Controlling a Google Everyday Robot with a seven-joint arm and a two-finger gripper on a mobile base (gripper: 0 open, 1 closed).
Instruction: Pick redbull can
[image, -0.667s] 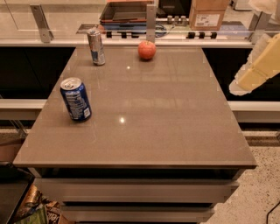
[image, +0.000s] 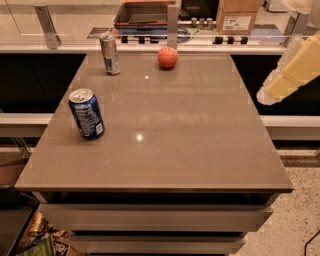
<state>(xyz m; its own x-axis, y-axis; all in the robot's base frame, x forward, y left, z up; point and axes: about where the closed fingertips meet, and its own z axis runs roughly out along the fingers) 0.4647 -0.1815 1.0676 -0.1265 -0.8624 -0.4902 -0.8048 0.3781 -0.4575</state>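
The redbull can (image: 110, 53), slim and silver-blue with a silver top, stands upright near the far left corner of the grey-brown table (image: 190, 145). A wider deep-blue soda can (image: 87, 113) with white label text stands nearer, at the left side. My gripper (image: 272, 90) is a pale yellow and white shape at the right edge of the view, off the table's right side and far from the redbull can. It holds nothing that I can see.
A red apple (image: 168, 57) sits at the far middle of the table, right of the redbull can. Behind the table runs a counter with a tray (image: 142, 12), a cardboard box (image: 239, 16) and a metal rail post (image: 172, 25).
My gripper has shifted slightly left at the right edge. The cans and the apple have not moved.
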